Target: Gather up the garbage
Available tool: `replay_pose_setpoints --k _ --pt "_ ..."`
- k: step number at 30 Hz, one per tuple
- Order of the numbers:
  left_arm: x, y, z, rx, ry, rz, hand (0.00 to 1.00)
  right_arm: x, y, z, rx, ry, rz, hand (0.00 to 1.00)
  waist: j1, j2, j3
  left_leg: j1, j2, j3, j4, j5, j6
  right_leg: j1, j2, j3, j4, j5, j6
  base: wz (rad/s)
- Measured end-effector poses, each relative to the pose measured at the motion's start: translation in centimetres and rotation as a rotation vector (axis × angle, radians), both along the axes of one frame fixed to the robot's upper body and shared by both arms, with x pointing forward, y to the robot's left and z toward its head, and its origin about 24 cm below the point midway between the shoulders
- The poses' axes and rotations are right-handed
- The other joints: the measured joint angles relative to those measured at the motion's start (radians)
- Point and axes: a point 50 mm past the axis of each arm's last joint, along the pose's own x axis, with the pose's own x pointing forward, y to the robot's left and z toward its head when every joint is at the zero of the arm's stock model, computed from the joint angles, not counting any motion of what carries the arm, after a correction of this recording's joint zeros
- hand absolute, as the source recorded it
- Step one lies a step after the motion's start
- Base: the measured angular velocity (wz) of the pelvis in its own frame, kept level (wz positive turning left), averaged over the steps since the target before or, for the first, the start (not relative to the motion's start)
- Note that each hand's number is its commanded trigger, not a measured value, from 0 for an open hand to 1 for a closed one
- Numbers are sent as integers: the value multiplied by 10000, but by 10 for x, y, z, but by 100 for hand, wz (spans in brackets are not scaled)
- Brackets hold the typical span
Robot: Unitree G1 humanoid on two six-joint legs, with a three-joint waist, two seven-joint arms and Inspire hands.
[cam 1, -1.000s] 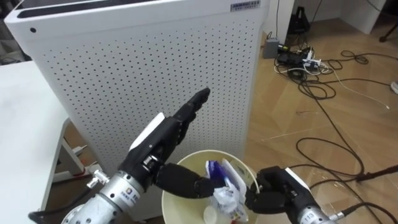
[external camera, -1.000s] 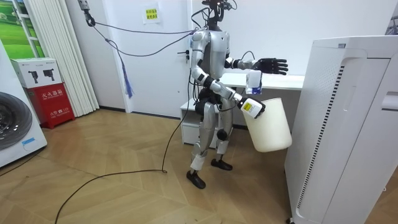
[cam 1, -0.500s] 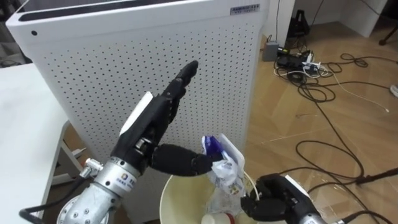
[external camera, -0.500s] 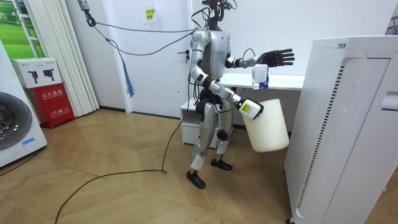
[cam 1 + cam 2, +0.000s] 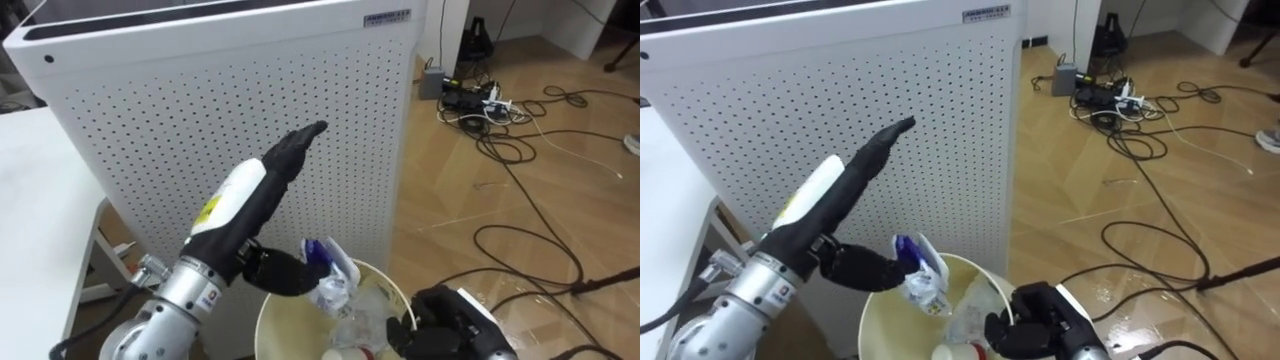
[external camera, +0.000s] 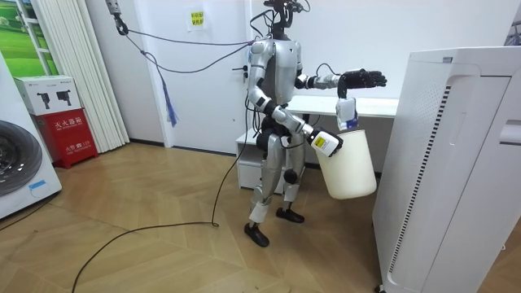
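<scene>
One wrapper, left eye view: a crumpled white-and-blue plastic wrapper (image 5: pixel 325 283) is stuck to the tip of the thumb of the open left hand (image 5: pixel 250 195). The other fingers are stretched straight toward the tall white perforated cabinet (image 5: pixel 200 100).
Bin, left eye view: a round cream plastic bin (image 5: pixel 265 312) is seen directly beneath the wrapper. Its rim is clamped on the right side by the curled fingers of the right hand (image 5: pixel 450 318). Other rubbish is seen lying inside.
Relation, left eye view: the wrapper is hung below the thumb with its long axis roughly upright, its lower end over the left part of the opening.
Stance, room view: the robot is seen standing upright on the wooden floor, between a white table (image 6: pixel 376 104) and the cabinet (image 6: pixel 456 163).
Wrapper, room view: the left hand (image 6: pixel 362 79) is held out level, and the wrapper (image 6: pixel 348 113) is dangled straight down from it.
Bin, room view: the bin (image 6: pixel 350 167) is held tilted by the right hand (image 6: pixel 326 144) at its rim, the mouth right under the wrapper. Whether wrapper and rim touch cannot be told.
Right eye view: the wrapper (image 5: pixel 920 275) is again seen under the thumb of the left hand (image 5: pixel 830 195), over the bin's rim (image 5: pixel 870 310). The right hand (image 5: pixel 1035 320) is closed on the opposite edge.
Coming move, judged: a straight drop is called for; only the clinging wrapper needs to be shaken off the thumb while the bin is kept steady.
</scene>
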Motion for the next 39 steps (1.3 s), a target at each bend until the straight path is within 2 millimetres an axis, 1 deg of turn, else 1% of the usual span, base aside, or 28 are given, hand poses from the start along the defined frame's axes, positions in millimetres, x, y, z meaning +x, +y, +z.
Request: replay_pose_setpoints --k 3,5,7,10,12,15,19,21,27,31,33,35,37,38,39 --pt "-2 -5 -3 981 -294 -74 0 -1 1 -1 66 71 159 100 -130 71 2 -1 -10 -40 30 -1 0 43 5 -5 -39 2 -1 4" --pt "-3 -9 -6 1482 -487 -184 0 -2 0 -1 103 93 263 100 -174 134 19 -2 -10 -44 22 -1 0 39 7 -6 -44 2 -1 0" --pt "-6 -14 -8 2151 -730 -389 0 -3 -1 -2 53 154 306 100 -220 285 31 -3 -11 -38 16 -1 0 -2 3 29 -42 2 -1 0" --pt "-8 -17 -12 2792 -997 -537 0 -4 0 -3 11 189 351 100 -356 438 10 0 -8 -36 -18 0 -1 -46 4 21 -41 2 -2 0" --pt "-10 -19 -14 3157 -1055 -724 0 -4 0 -3 7 199 387 100 -418 463 12 25 -6 -24 -45 4 -7 -27 3 31 -38 2 -2 -2" --pt "-13 -22 -19 3608 -1081 -1071 0 -4 -2 -3 -83 205 401 100 -429 461 17 49 -12 -18 -80 6 -8 -52 -5 52 -39 2 -2 -1" --pt "-17 -21 -25 4626 -1196 -1370 0 -4 -6 -2 -224 188 397 100 -440 466 22 -24 -9 -11 -80 6 -9 -57 -1 37 -43 2 -2 0" --pt "-18 -21 -27 4749 -1155 -1474 0 -4 -7 -1 -277 192 394 100 -453 472 25 -87 -8 -15 -54 6 -9 -90 -2 -1 -52 2 -2 4" --pt "-16 -23 -25 4527 -1105 -1563 0 -5 -11 -3 -355 316 324 100 -403 479 34 -258 -12 -28 -23 5 -8 -245 1 -5 -52 2 -2 1" --pt "-13 -22 -24 4100 -929 -1578 0 -7 -13 -7 -434 470 264 100 -350 439 60 -247 -11 -15 -68 7 -10 -265 0 -1 -53 2 -2 0" --pt "-12 -20 -30 3997 -598 -1556 0 -8 -15 -10 -480 561 207 100 -352 427 64 -239 -14 -20 -66 7 -10 -254 -1 -3 -54 2 -1 0" --pt "-10 -17 -36 3826 -182 -1425 0 -12 -18 -15 -541 757 57 100 -337 391 85 -244 -12 -22 -57 7 -11 -257 -1 -5 -53 1 -2 0" --pt "-12 -11 -41 3504 180 -1184 0 -19 -23 -22 -642 1080 -166 100 -342 298 122 -259 -12 -17 -71 7 -11 -332 -4 -6 -53 1 -1 0" --pt "-13 -9 -42 3433 292 -1099 0 -21 -24 -24 -645 1177 -220 100 -337 268 104 -260 -13 -16 -107 7 -11 -369 -4 0 -47 -1 -1 0" --pt "-13 -5 -47 3421 529 -943 0 -25 -26 -27 -685 1357 -296 100 -335 201 111 -266 -15 -17 -116 10 -15 -382 -2 3 -46 -1 -1 0"
